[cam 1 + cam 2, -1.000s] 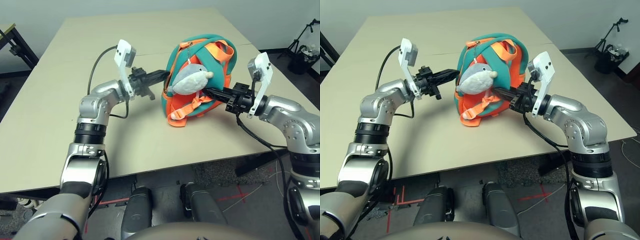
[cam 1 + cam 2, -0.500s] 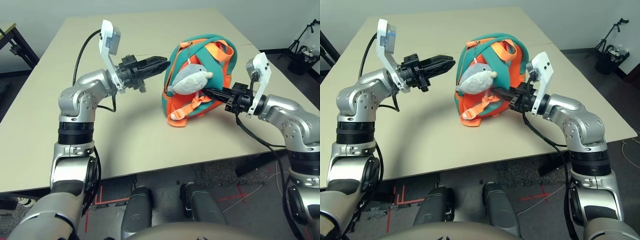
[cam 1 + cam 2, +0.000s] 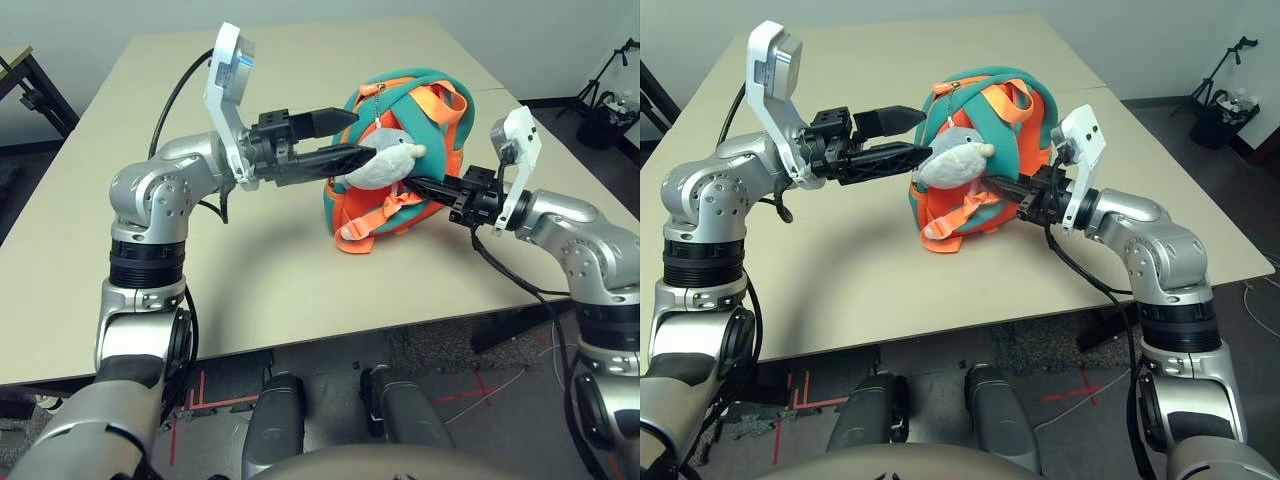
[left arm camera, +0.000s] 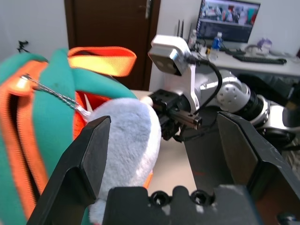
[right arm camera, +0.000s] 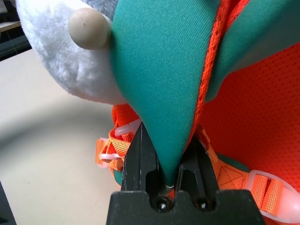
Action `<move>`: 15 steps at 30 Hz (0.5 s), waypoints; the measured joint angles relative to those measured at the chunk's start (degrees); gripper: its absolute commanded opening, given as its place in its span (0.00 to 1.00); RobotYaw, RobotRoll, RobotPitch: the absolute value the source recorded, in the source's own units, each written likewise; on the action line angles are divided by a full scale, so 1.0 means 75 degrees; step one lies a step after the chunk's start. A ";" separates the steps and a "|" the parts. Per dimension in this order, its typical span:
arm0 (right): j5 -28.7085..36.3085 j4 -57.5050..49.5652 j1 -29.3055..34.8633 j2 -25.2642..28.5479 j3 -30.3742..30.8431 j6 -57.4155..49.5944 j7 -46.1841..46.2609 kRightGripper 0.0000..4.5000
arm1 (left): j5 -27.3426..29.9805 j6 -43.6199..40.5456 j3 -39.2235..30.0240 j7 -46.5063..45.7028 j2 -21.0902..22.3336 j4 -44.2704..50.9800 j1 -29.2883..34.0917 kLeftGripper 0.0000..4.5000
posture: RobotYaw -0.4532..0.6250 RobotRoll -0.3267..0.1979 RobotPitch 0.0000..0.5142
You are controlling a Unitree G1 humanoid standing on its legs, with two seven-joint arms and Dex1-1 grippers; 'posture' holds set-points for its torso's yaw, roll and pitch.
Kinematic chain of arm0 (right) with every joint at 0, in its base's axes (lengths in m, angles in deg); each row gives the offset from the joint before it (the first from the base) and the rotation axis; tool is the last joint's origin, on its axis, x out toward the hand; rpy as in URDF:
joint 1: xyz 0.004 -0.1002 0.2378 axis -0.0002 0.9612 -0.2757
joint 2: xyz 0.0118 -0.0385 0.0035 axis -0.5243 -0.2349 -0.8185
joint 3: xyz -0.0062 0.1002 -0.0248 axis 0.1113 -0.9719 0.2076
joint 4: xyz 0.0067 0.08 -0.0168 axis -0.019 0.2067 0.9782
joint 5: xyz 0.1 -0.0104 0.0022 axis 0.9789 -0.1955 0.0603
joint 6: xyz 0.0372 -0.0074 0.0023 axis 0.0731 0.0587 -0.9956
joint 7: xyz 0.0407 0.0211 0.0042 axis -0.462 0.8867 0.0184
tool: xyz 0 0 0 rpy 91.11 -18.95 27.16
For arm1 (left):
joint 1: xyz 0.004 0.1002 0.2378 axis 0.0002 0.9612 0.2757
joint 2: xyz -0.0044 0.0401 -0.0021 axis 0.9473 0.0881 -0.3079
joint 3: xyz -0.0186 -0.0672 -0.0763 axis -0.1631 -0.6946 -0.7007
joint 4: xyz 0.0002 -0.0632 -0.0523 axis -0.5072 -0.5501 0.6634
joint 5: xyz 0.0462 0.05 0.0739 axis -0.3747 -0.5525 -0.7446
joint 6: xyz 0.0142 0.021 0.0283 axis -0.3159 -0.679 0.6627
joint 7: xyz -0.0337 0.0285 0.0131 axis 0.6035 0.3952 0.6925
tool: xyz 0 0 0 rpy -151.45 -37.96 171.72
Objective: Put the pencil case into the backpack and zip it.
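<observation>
The right gripper (image 5: pixel 165 176) is sitting nearest, its jaws clenching a teal strap (image 5: pixel 164 84) of the backpack (image 3: pixel 400 165) and holding the bag upright on the table (image 3: pixel 150 250). Against a second ago this arm is showing no change, so it is acting as the anchor. The left gripper (image 3: pixel 345 137) is the thing that is changing: a second ago its jaws were closed at the bag's left side, and now they are standing wide and released, the arm having lifted and swung in so the fingers (image 4: pixel 82 161) are bracketing the plush fish (image 3: pixel 385 160) dangling on the bag's front, one finger above it and one level with it. Whether they are touching the fish is hard to tell. The pencil case is presumably lying inside the bag already. Judging from that, the left hand is probably letting go of one hold and reaching over for the zipper, with the orange zip line (image 4: pixel 11 136) looking at least partly open, so zipping is remaining
</observation>
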 measured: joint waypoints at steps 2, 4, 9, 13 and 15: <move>0.0002 -0.0005 0.0011 0.0000 0.0000 0.0000 -0.0001 0.02 | -0.0084 0.0149 0.0056 -0.0006 -0.0135 -0.0065 0.0000 1.00 | 0.32 0.62 0.14; 0.0006 -0.0021 0.0030 -0.0002 0.0000 0.0000 -0.0001 0.02 | -0.0178 0.0340 0.0096 -0.0015 -0.0302 -0.0271 0.0000 1.00 | 0.31 0.62 0.15; 0.0011 -0.0031 0.0080 -0.0001 0.0000 0.0000 0.0000 0.02 | -0.0656 0.0865 0.0231 -0.0126 -0.0547 -0.0696 -0.0003 1.00 | 0.31 0.62 0.15; 0.0013 -0.0036 0.0082 -0.0001 0.0000 0.0000 -0.0001 0.02 | -0.0943 0.1260 0.0335 -0.0186 -0.0688 -0.0939 -0.0041 1.00 | 0.31 0.62 0.14; 0.0013 -0.0036 0.0082 -0.0001 0.0000 0.0000 -0.0001 0.02 | -0.1066 0.1386 0.0397 -0.0160 -0.0702 -0.0959 -0.0054 1.00 | 0.31 0.62 0.13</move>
